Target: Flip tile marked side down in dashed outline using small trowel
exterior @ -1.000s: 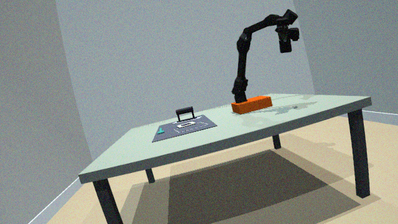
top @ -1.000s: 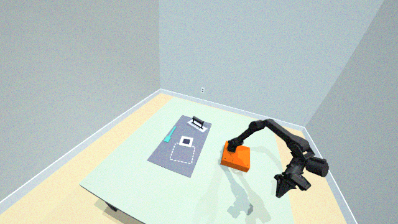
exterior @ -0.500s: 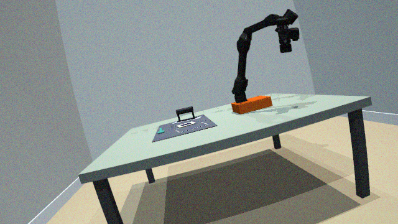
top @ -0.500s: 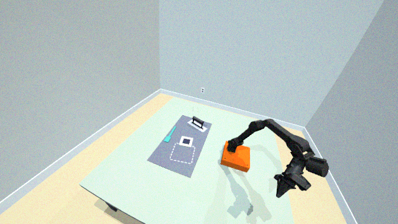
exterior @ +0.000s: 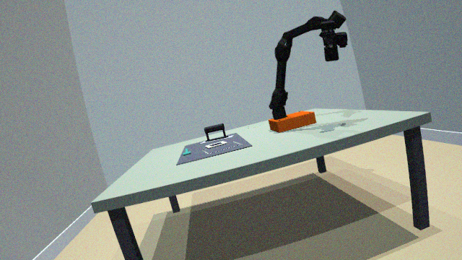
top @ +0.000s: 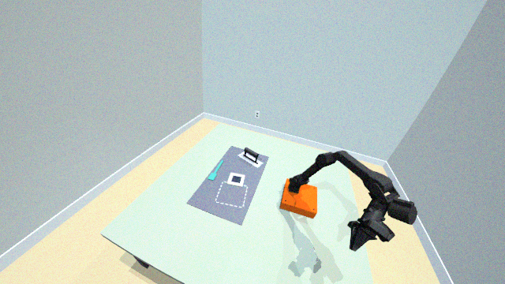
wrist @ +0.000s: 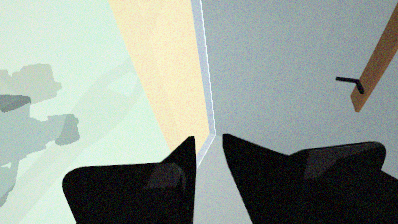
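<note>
The tile [top: 236, 179] [exterior: 216, 144], white-bordered with a dark square on its upper face, lies flat on the grey mat [top: 203, 197] [exterior: 185, 158]. Its near edge overlaps the top edge of the dashed outline [top: 243, 207]; most of the tile is outside. The small teal trowel [top: 213, 174] [exterior: 186, 152] lies flat near the mat's left edge, beside the tile. My gripper [top: 353, 248] [exterior: 332, 60] [wrist: 208, 141] is slightly open and empty, high above the table, beyond the arm's base and far from trowel and tile. The wrist view shows neither of them.
A white plate with a raised black handle [top: 251, 153] [exterior: 214, 127] stands at the mat's back end. The arm's orange base [top: 301, 201] [exterior: 297, 121] sits on the pale green table [top: 158, 213] [exterior: 151, 173], between mat and gripper. Walls stand behind and beside the table.
</note>
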`<action>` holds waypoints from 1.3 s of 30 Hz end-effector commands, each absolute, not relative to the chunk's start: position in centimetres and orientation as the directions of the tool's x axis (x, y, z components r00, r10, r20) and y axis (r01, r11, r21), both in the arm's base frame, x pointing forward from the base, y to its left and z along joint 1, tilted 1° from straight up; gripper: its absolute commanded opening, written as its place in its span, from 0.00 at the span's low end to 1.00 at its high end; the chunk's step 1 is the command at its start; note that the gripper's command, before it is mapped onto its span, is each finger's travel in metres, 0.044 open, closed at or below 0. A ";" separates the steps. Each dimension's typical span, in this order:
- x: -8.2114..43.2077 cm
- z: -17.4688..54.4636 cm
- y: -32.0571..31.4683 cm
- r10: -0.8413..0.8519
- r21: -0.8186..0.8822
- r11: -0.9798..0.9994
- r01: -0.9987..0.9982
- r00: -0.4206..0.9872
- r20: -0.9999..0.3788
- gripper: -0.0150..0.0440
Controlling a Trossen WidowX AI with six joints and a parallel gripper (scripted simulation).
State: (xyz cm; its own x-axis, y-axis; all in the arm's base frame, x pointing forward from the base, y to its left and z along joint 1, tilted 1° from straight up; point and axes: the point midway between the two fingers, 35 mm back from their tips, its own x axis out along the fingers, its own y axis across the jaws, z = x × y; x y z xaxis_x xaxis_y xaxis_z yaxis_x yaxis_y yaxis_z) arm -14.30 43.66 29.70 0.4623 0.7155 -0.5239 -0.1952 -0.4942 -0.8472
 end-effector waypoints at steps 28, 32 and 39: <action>-14.3 29.7 43.7 0.715 -0.847 -0.494 -0.195 0.462 -0.524 0.39; -13.6 29.5 43.9 0.706 -0.844 -0.494 -0.208 0.472 -0.529 0.56; -5.9 28.0 45.8 0.596 -0.813 -0.472 -0.341 0.556 -0.580 0.71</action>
